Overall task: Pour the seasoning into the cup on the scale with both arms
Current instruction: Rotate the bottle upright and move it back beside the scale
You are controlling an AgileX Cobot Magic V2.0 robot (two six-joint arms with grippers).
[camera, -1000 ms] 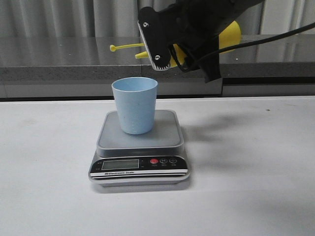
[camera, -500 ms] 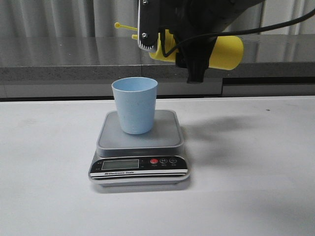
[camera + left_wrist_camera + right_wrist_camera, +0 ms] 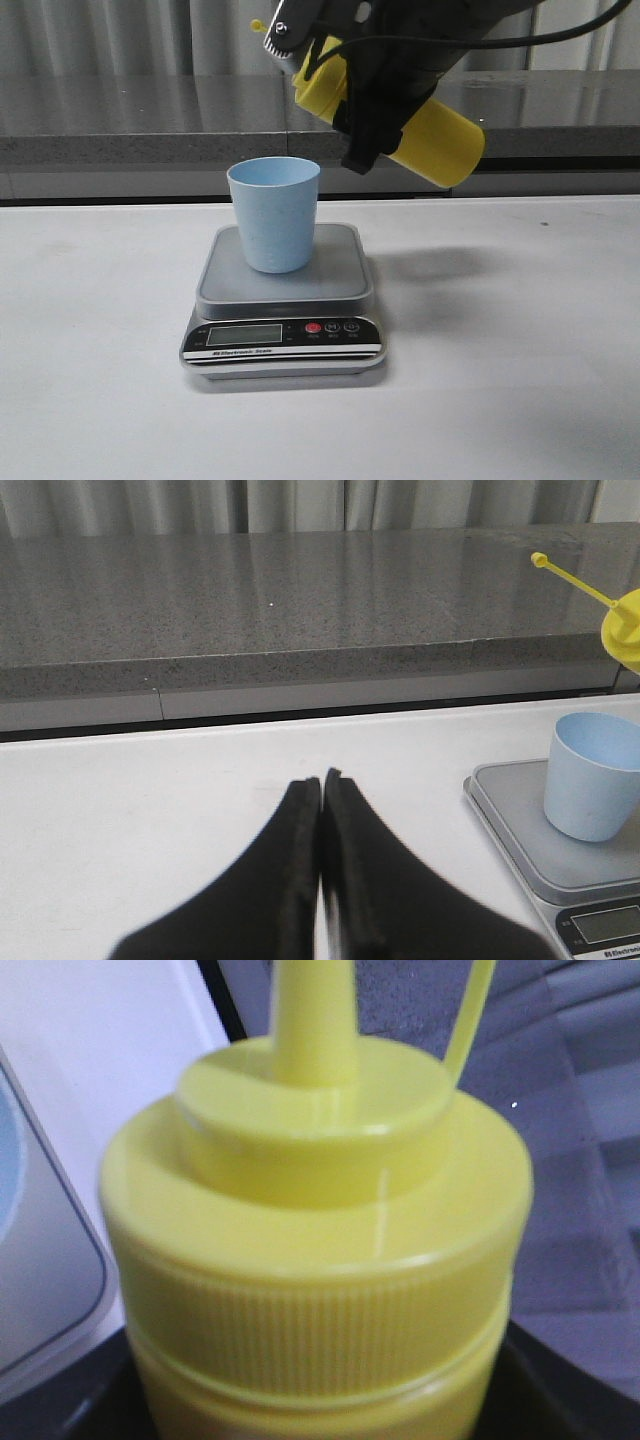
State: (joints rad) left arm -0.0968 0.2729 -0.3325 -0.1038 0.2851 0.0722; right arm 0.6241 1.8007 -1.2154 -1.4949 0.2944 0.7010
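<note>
The pale blue cup (image 3: 274,215) stands upright on the silver-grey scale (image 3: 340,272). My right gripper (image 3: 337,85) is shut on the yellow seasoning bottle (image 3: 435,135) and holds it in the air above and just right of the cup. The bottle is tilted, nozzle end up to the left, base down to the right. Its lid and nozzle fill the right wrist view (image 3: 320,1240). My left gripper (image 3: 322,783) is shut and empty over the bare table left of the scale (image 3: 510,815). The cup (image 3: 592,778) shows there too.
A grey stone ledge (image 3: 120,125) runs along the back of the white table (image 3: 520,380). The scale's black panel with display and red button (image 3: 313,327) faces the front edge. The bottle's thin tethered cap (image 3: 566,573) sticks out above the cup.
The right gripper has turned the bottle: its nozzle end went from pointing left to up-left, and its base swung down to the right. Cup, scale and left gripper stayed still.
</note>
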